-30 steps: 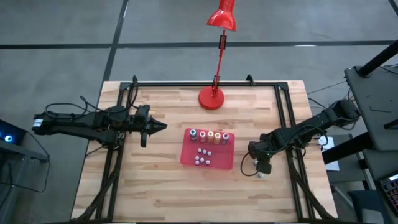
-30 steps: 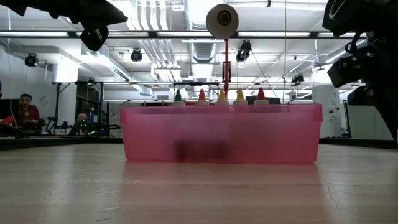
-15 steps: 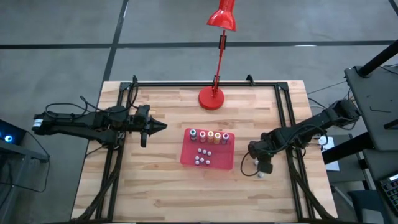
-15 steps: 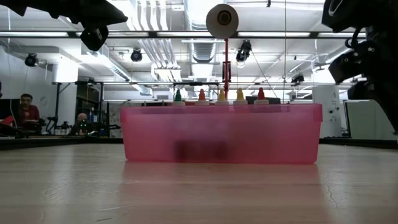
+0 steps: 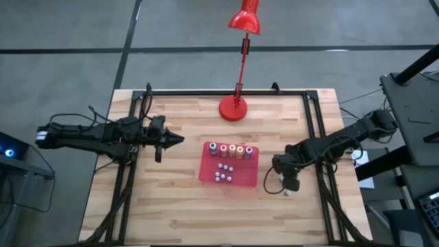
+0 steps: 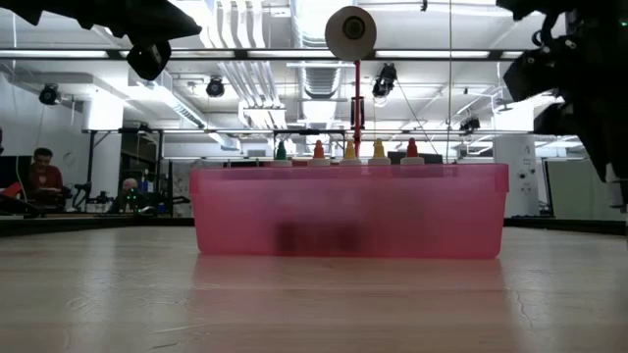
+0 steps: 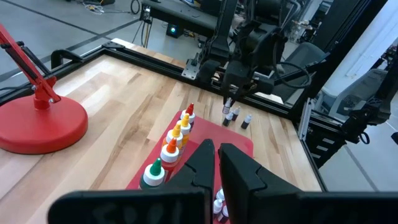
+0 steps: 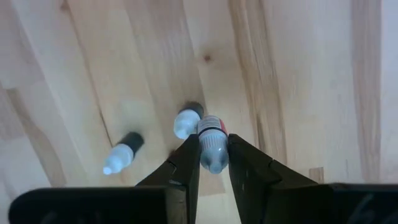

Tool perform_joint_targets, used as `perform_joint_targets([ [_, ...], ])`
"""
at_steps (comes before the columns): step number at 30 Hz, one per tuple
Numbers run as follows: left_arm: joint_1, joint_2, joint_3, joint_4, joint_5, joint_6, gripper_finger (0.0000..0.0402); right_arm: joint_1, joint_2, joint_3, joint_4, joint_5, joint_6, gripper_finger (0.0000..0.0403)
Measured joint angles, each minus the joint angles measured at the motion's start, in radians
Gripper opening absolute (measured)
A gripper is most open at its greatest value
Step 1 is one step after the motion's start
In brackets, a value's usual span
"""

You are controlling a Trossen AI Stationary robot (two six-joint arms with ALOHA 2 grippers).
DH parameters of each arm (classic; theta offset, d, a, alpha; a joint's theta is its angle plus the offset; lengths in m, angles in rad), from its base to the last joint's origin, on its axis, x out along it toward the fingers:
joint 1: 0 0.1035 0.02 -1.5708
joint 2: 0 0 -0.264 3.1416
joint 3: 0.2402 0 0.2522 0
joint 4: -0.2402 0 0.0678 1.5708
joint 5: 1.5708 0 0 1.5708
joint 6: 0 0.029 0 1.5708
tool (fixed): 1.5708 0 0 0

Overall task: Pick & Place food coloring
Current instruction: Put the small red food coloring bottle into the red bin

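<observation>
Clamped between the right gripper's fingers at the lower middle of the right wrist view is a tiny pale food coloring bottle, above two more bottles lying on the wooden table, while the left gripper hovers shut, mid-left.

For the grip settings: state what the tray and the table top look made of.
Tray: probably plastic, translucent pink-red; dark shapes show dimly through its wall, smooth finish. Table top: wood, pale butcher-block style; joined strips with visible grain and a knot, matte to satin.
</observation>
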Motion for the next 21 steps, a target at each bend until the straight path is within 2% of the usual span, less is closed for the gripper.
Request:
perform_joint_targets([
  [14, 0.000, 0.000, 0.000, 0.000, 0.000, 0.000, 0.0000, -0.076, 0.006, 0.177, -0.067, 0.038, -0.112, 0.0063],
  [21, 0.000, 0.000, 0.000, 0.000, 0.000, 0.000, 0.0000, -0.116, 0.106, 0.322, -0.068, 0.035, -0.247, 0.0063],
])
